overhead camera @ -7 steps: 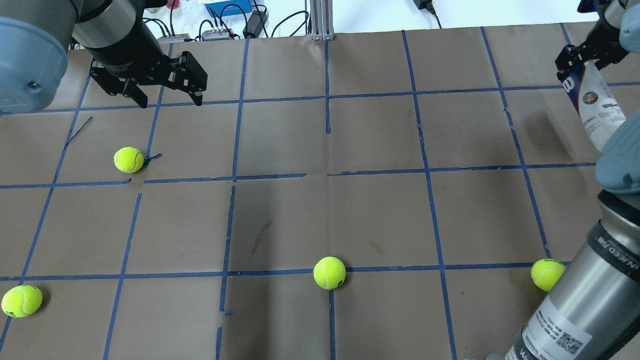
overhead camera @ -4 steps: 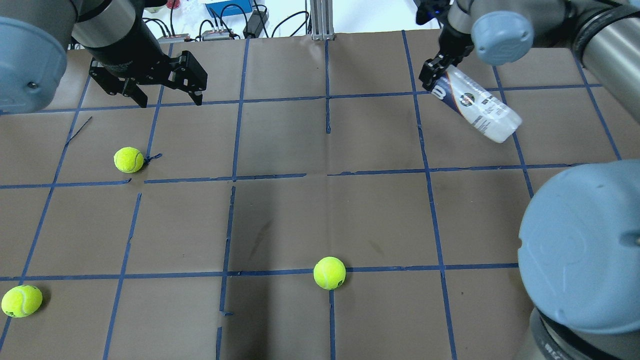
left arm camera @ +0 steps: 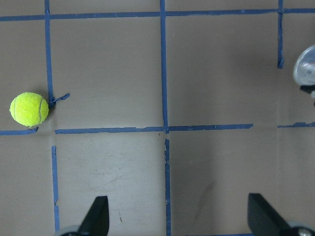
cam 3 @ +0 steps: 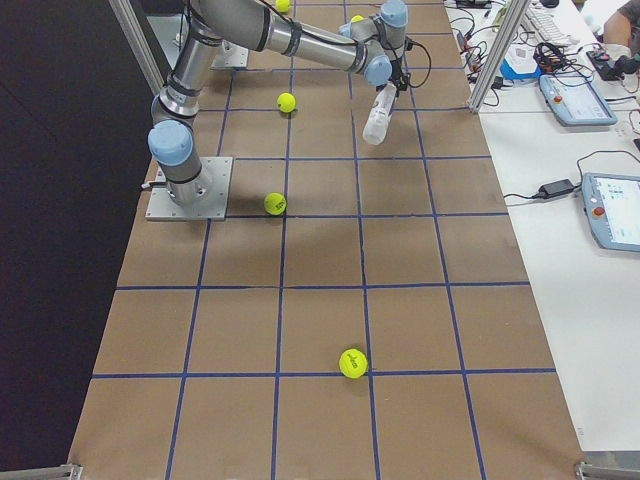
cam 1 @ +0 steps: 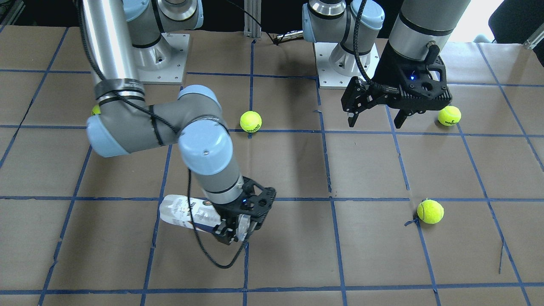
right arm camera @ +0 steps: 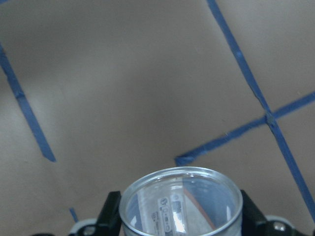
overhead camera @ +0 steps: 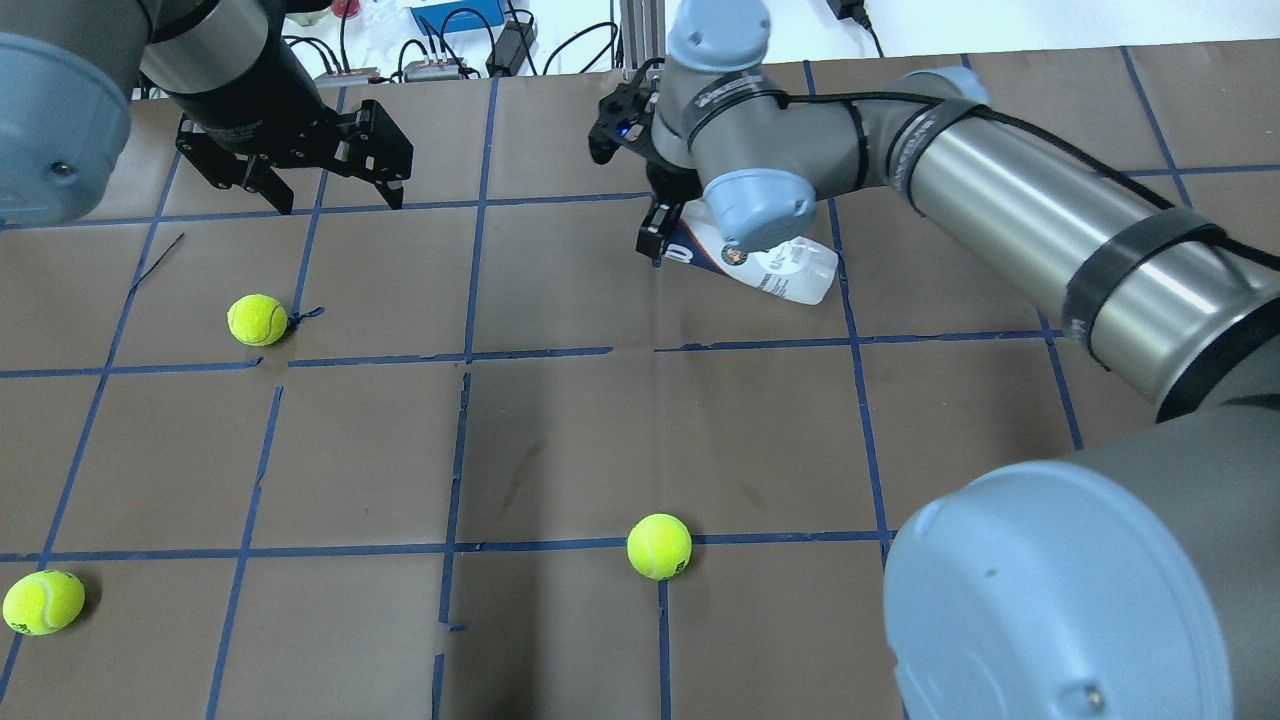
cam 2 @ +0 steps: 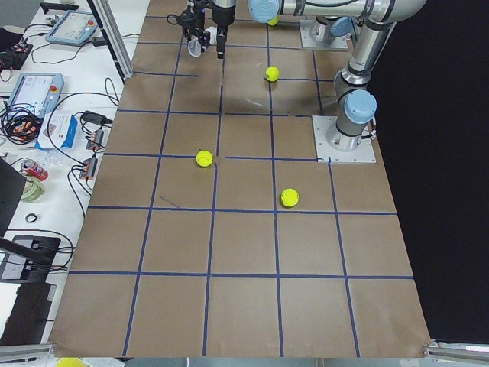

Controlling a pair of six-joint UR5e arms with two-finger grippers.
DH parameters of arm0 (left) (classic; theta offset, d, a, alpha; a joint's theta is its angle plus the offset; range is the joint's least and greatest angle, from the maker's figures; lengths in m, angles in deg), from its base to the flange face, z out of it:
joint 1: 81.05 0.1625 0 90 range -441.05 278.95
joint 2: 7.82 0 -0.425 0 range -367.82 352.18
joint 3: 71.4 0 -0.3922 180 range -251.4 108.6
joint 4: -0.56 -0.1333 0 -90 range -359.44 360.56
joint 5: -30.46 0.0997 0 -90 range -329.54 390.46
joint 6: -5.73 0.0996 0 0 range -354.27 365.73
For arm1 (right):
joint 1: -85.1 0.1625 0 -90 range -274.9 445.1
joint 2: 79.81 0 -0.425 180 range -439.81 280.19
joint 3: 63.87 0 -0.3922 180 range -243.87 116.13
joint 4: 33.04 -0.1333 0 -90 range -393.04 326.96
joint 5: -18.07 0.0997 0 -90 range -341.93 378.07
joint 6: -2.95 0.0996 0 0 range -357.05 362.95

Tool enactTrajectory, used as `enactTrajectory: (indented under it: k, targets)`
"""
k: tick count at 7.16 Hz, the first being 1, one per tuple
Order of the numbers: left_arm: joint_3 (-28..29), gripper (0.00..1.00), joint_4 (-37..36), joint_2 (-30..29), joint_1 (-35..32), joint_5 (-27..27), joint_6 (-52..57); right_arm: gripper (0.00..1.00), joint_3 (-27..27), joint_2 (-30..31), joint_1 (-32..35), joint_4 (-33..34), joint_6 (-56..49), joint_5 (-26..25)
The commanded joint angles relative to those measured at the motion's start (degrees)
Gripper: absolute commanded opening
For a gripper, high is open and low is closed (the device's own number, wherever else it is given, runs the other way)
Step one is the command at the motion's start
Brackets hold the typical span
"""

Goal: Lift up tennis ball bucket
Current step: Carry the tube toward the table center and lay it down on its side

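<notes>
I can read no text with certainty. The tennis ball bucket (overhead camera: 800,281) carries a label (overhead camera: 756,263) (white and dark blue, round emblem) with blurred lettering; dark print on the tennis balls (cam 1: 250,121) likewise.

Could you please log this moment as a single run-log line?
right pincer: shut on tennis ball bucket, airborne, tilted | left pincer: open, empty

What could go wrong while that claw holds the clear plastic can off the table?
The right claw pinches the clear plastic tennis-ball can only at one end, and it hangs tilted, so it might slip out or swing. If dropped, it could roll across the brown table.
</notes>
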Motion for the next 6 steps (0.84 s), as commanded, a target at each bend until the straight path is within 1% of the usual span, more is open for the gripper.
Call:
enactTrajectory:
  k: [1,2,3,4,5,6]
  targets:
    - [0.1,1.00,0.5,0.0,1.8,-0.3,0.0,0.27,0.5,-0.2,5.7,3.0,-0.3,-1.1]
    - [0.1,1.00,0.5,0.0,1.7,-0.2,-0.1,0.34,1.6,-0.5,5.8,5.6,-0.4,-1.9]
    - [0.0,1.00,0.5,0.0,1.7,-0.3,-0.1,0.61,3.7,-1.5,5.8,9.0,0.0,-0.6]
    - [0.1,1.00,0.5,0.0,1.9,-0.3,-0.1,1.00,4.3,-1.9,5.7,11.0,-0.3,4.5]
    - [0.1,1.00,0.5,0.0,1.9,-0.3,-0.1,1.00,4.2,-1.8,5.7,11.6,-0.3,4.5]
    - [0.1,1.00,0.5,0.0,1.9,-0.3,-0.1,1.00,2.7,-0.8,3.5,10.7,0.0,5.0]
